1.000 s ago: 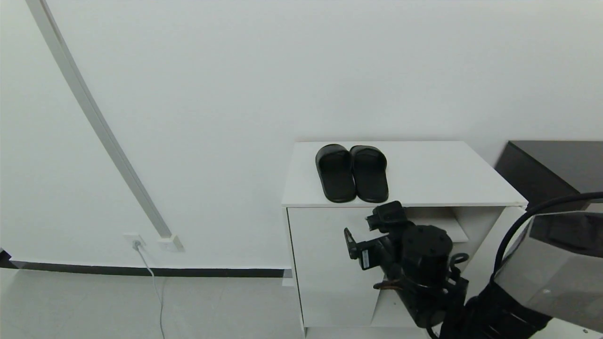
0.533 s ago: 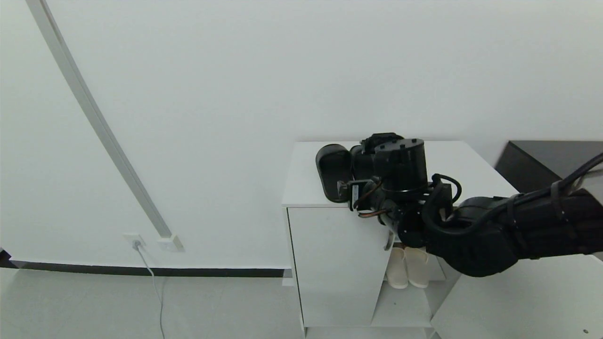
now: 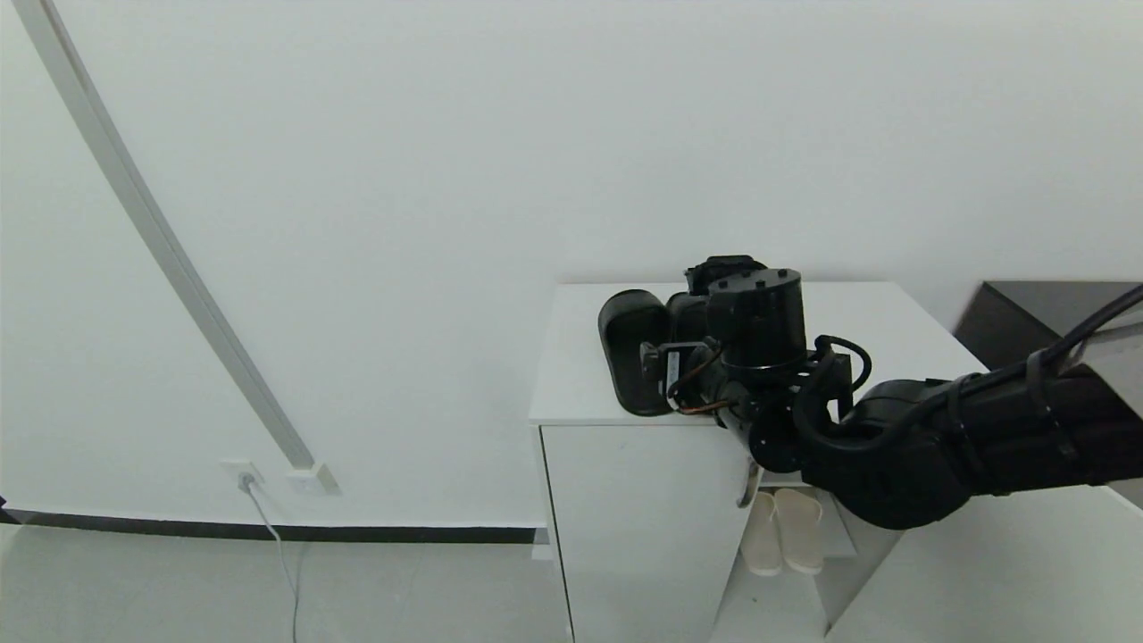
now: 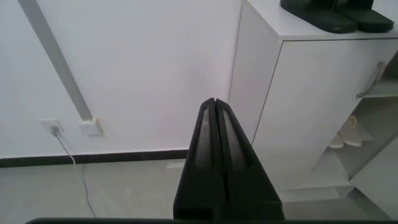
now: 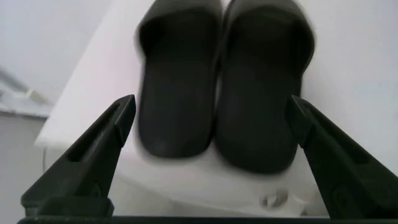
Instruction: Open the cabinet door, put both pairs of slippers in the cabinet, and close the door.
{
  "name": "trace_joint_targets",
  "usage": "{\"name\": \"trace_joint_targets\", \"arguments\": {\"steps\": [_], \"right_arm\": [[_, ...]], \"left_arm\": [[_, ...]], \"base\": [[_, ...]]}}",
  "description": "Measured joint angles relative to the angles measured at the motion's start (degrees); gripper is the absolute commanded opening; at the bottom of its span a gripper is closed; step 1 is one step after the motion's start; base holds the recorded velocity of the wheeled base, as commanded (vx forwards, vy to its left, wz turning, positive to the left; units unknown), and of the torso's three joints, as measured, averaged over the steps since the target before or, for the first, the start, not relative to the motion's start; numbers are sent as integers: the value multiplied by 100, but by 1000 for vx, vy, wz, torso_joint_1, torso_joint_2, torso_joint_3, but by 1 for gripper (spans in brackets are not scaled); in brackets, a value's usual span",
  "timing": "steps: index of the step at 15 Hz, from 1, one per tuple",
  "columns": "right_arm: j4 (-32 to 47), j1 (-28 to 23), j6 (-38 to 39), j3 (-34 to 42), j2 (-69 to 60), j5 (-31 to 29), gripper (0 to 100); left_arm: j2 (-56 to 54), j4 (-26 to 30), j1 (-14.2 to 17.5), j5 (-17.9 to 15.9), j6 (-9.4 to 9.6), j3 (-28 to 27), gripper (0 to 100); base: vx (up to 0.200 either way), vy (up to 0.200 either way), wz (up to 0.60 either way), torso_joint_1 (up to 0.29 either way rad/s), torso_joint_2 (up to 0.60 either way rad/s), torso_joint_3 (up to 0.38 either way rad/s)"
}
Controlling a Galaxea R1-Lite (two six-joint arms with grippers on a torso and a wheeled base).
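A pair of black slippers [image 5: 180,93] lies side by side on top of the white cabinet [image 3: 580,393]. My right gripper [image 5: 211,102] hovers open just in front of the pair, one finger on either side, touching neither slipper. In the head view my right arm [image 3: 759,330] covers the right black slipper, and the left one [image 3: 629,348] shows beside it. A pair of white slippers [image 3: 786,531] stands on a shelf inside the cabinet. My left gripper [image 4: 215,102] is shut and empty, low and off to the cabinet's left.
The cabinet's right door [image 3: 982,572] stands swung open; the left door [image 3: 643,527] is closed, with its handle [image 3: 746,482] at its edge. Dark furniture [image 3: 1027,313] stands at the right. A wall socket with cable [image 3: 241,473] is at the lower left.
My right arm has risen from in front of the cabinet opening to the cabinet top and now sits at the black slippers. The head camera has tilted slightly.
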Motion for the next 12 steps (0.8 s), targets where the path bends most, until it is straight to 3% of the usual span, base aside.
{"name": "trace_joint_targets", "arguments": {"steps": [5, 12], "right_arm": [[-621, -67, -83, 193, 433, 11, 100], [-601, -485, -419, -1187, 1414, 110, 100]], "left_arm": [[0, 0, 2, 6, -18, 5, 0], [0, 0, -2, 9, -21, 5, 0]], "base": [[0, 0, 0, 0, 0, 0], [0, 0, 0, 0, 0, 0]]}}
